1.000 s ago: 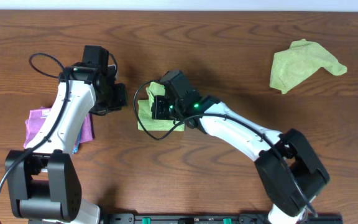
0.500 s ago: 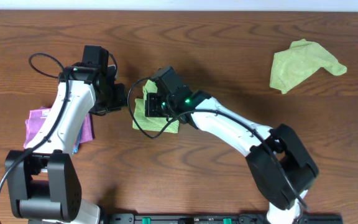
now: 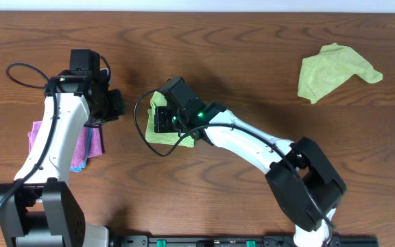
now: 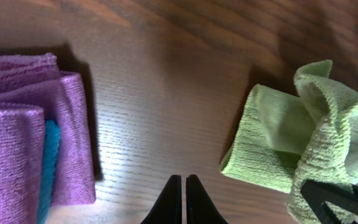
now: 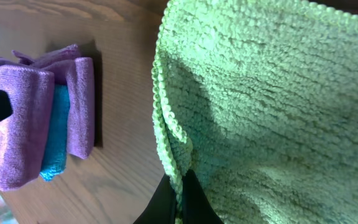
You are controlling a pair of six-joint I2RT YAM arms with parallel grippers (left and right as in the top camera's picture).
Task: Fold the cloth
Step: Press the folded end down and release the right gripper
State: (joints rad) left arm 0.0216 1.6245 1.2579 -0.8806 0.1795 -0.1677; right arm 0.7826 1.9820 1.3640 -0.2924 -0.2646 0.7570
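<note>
Left gripper has backed off to the left, pinched closed on nothing. Right gripper looks clamped on the edge of the green cloth, which it has dragged mid-table toward the purple stack. Probably already folded.

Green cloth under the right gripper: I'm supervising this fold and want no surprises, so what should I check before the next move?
1. Right gripper grip on the green cloth: ok, shut on its hem.
2. Left gripper free: ok, shut and empty over the table.
3. Cloth lying flat: not ok, it looks bunched in the left wrist view.
4. Purple-and-teal stack apart from the cloth: ok, bare table between them.
5. Second green cloth out of the way: ok, crumpled well apart.
6. Fold edges lined up: cannot tell, mostly hidden in the overhead view.
</note>
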